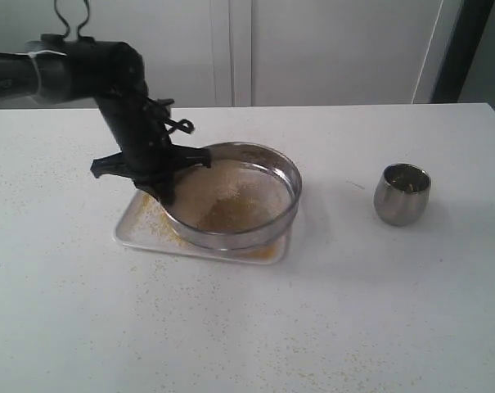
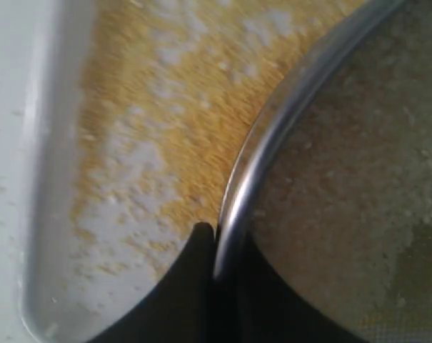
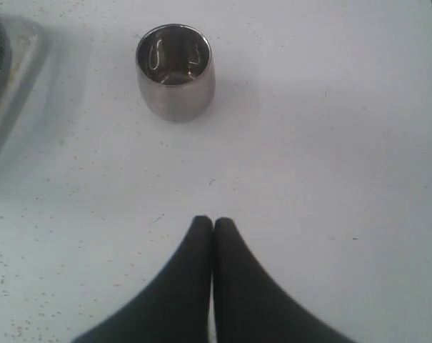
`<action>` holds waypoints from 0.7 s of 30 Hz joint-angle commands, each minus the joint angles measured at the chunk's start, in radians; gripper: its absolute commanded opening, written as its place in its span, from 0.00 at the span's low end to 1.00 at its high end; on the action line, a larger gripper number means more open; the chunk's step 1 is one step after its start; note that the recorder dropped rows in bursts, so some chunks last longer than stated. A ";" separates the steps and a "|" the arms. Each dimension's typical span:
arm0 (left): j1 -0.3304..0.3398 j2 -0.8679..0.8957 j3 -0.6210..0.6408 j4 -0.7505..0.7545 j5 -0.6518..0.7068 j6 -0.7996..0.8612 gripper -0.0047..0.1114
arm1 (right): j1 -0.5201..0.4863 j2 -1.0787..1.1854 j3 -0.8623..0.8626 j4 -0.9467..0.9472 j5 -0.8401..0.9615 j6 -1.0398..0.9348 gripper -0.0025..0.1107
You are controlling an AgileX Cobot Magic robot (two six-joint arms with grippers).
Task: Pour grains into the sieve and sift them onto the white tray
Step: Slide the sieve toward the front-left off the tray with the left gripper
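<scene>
The left gripper [image 1: 167, 188] is pinched nearly closed on the sieve [image 1: 231, 239]. It has the thin steel wall at the sieve's 9 o'clock edge in the exterior view, and the left wrist view shows one black finger outside the rim and the other inside it. The sieve sits a little left of the middle of the table [image 1: 353, 319], directly over the white tray [image 1: 135, 226]. The tray's bare strips show past the ring from 9 o'clock round to 6 o'clock. Whether the mesh rests on the tray or hangs just above it cannot be told. The grains [image 1: 231, 205] cover the mesh, a pale layer toward 12 o'clock and a darker golden patch toward 6 o'clock. More yellow meal with whitish bits lies on the tray floor outside the ring, close to the gripper. Fine specks dot the table around the tray, thickest toward 6 o'clock. A small rounded steel cup [image 1: 402, 194] stands upright at 3 o'clock from the sieve, well apart from it. The right gripper [image 3: 213, 225] is fully closed, fingertip against fingertip, with nothing between them. It hangs over bare table, and the cup stands ahead of its tips, apart from them.
</scene>
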 commanded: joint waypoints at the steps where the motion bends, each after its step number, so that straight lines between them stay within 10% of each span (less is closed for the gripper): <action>1: 0.067 -0.057 -0.010 0.119 0.127 -0.165 0.04 | -0.004 -0.004 0.004 0.004 -0.014 0.003 0.02; 21: 0.026 -0.120 -0.010 0.044 0.216 0.041 0.04 | -0.004 -0.004 0.004 0.004 -0.014 0.016 0.02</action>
